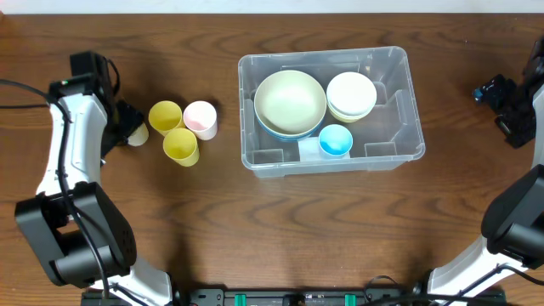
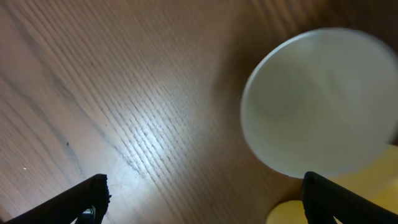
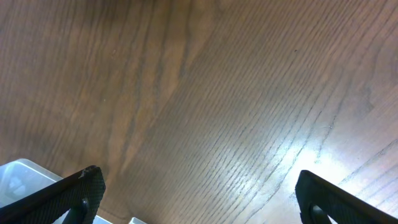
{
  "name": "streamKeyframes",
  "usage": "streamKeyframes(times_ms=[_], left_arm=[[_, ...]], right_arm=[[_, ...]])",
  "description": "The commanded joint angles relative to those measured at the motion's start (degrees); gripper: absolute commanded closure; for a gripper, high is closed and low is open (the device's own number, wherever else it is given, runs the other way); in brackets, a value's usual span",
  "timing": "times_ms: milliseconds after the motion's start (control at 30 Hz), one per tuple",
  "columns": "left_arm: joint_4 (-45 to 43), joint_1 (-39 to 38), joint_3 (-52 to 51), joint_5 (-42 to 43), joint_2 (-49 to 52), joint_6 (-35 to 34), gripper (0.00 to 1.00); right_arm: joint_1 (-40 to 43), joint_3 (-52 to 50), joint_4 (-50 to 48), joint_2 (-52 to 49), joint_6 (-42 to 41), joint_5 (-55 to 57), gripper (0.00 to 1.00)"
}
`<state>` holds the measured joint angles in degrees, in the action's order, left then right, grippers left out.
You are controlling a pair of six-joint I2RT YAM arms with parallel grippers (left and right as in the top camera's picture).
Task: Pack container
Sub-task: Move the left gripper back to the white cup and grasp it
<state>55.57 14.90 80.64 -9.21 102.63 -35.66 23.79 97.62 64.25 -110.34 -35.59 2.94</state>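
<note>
Overhead: container [image 1: 399, 127] centre-right on the counter [image 1: 255, 221]; left hand [image 1: 129, 126] at left beside cups [image 1: 180, 144]; right hand [image 1: 500, 93] at right edge.
Left wrist: left hand spread wide; pale cup [image 2: 320, 102] upper right.
Right wrist: right hand spread wide; container corner lower left.

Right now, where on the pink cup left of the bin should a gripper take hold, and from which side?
Probably the rim, from above. The pink cup stands upright, mouth open. The upper yellow cup and lower yellow cup crowd its left, so put one finger inside and one outside on the free side facing the container.
</note>
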Motion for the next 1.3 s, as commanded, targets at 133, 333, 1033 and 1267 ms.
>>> streamKeyframes(times_ms=[133, 333, 1033, 1267], left_arm=[[-3.26, 0.26, -3.98, -0.26, 0.13, -0.22, 0.02], [-4.66, 0.26, -4.72, -0.24, 0.15, -0.22, 0.01], [-10.64, 0.31, -4.72, -0.26, 0.13, 2.64, 0.01], [-14.36, 0.72, -4.66, -0.48, 0.13, 5.22, 0.01]], right_arm=[[0.48, -0.24, 0.00, 0.50, -0.79, 0.24, 0.01], [0.48, -0.24, 0.00, 0.50, -0.79, 0.22, 0.01], [0.48, -0.24, 0.00, 0.50, -0.79, 0.22, 0.01], [0.48, -0.24, 0.00, 0.50, -0.79, 0.22, 0.01]])
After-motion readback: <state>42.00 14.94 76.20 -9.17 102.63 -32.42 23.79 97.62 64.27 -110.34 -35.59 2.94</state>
